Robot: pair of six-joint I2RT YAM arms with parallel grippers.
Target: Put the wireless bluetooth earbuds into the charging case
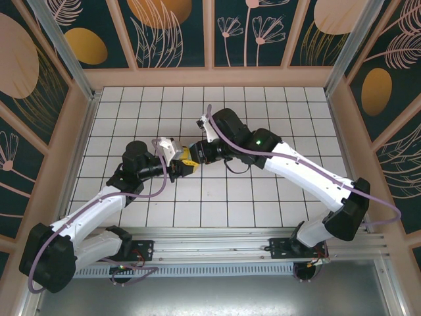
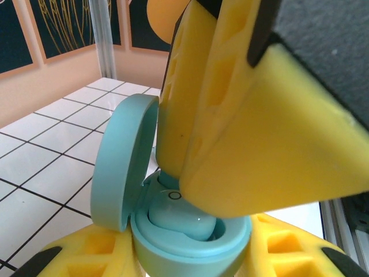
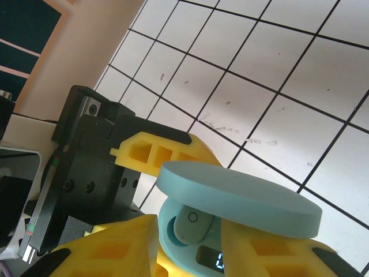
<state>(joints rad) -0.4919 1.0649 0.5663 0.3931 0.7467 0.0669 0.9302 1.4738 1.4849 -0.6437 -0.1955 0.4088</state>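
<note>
Our left gripper (image 2: 193, 257) is clenched on the light-blue pebble-shaped plastic charging case (image 2: 124, 167), held lid-open above the middle of the white tiled table (image 1: 263, 197). One tiny light-blue rounded plastic earbud (image 2: 184, 222) sits in its socket. Our right gripper (image 3: 189, 238), reaching in from the right, hangs over it, yellow fingers (image 3: 115, 251) slightly parted, not pinching it.

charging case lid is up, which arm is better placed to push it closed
Probably right. The left gripper is clamped on the charging case, so it is busy; the right gripper hangs open over the seated earbud, beside the raised lid.
</note>
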